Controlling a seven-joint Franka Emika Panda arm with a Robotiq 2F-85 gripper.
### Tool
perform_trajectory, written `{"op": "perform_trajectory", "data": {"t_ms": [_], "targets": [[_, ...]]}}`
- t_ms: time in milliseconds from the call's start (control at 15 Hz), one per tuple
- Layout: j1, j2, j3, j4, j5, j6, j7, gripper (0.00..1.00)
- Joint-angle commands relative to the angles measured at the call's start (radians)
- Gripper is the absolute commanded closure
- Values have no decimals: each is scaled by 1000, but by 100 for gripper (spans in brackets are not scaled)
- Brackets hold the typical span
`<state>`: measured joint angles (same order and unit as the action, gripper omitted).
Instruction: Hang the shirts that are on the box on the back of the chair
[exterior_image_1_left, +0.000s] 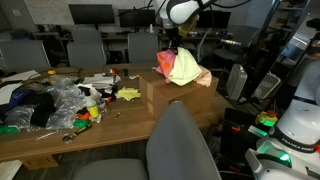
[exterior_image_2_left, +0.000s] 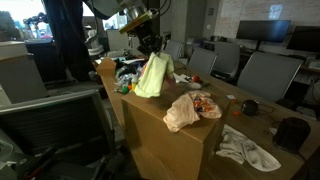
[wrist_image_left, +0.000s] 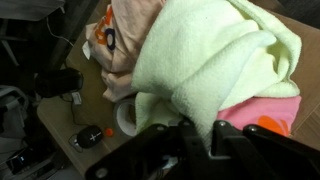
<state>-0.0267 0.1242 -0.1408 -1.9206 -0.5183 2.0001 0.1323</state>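
My gripper (exterior_image_2_left: 152, 46) is shut on a pale yellow-green shirt (exterior_image_2_left: 152, 76) and holds it hanging above the cardboard box (exterior_image_2_left: 165, 135). The shirt also shows in an exterior view (exterior_image_1_left: 183, 66) and fills the wrist view (wrist_image_left: 215, 60), pinched between my fingers (wrist_image_left: 197, 125). A peach shirt (exterior_image_2_left: 188, 108) still lies on the box top, with part of it in the wrist view (wrist_image_left: 270, 110). A grey office chair (exterior_image_1_left: 180, 145) stands in front of the table, its back towards the camera.
The wooden table (exterior_image_1_left: 60, 135) holds a pile of clutter and plastic bags (exterior_image_1_left: 55, 100). A white cloth (exterior_image_2_left: 248, 148) lies beside the box. More chairs (exterior_image_2_left: 262, 72) and monitors stand behind. A person (exterior_image_2_left: 68, 40) stands nearby.
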Motion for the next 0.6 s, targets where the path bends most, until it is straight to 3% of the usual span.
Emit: {"op": "perform_trajectory", "data": {"t_ms": [0, 533], "targets": [[20, -105, 43, -50, -82, -68, 28, 97], [58, -223, 158, -100, -212, -153, -14, 97]]}}
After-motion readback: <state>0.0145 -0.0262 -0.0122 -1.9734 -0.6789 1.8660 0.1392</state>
